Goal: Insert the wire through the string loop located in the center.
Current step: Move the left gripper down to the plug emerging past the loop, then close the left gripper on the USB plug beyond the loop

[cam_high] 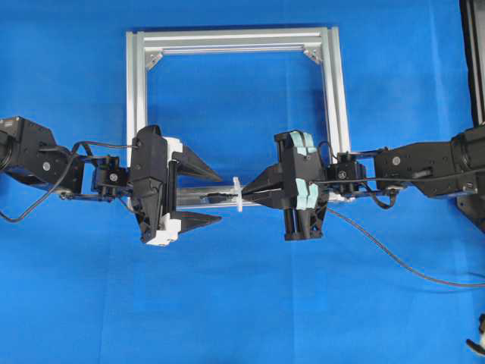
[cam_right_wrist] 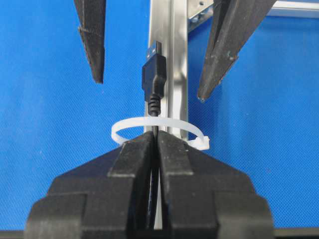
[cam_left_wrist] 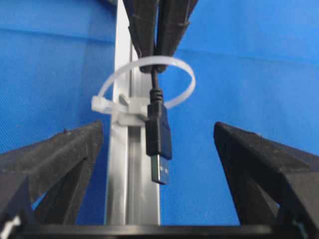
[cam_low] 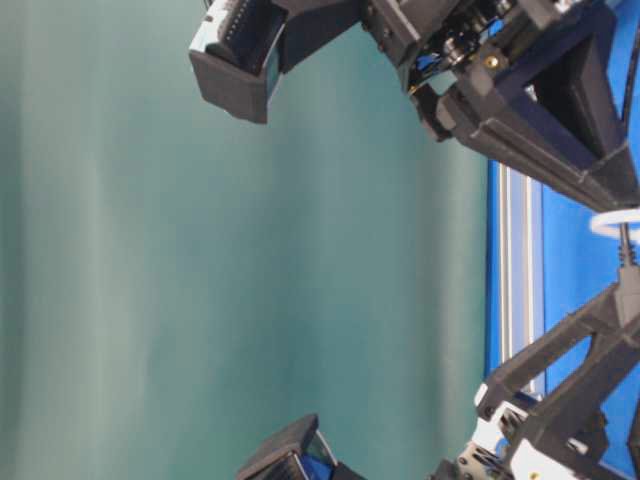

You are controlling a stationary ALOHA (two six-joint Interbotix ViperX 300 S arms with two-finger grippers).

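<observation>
Right wrist view, near to far: right tool (cam_right_wrist: pixel 155 142) clamped shut on the wire (cam_right_wrist: pixel 153 79), plug poking through the string loop (cam_right_wrist: pixel 158 130) over the silver frame bar (cam_right_wrist: pixel 172 50); beyond, left tool (cam_right_wrist: pixel 152 79) spread wide, holding nothing.

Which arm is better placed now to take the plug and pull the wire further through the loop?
The left. Its open left gripper flanks the wire plug, already past the string loop; the right gripper is shut on the cable behind it.
</observation>
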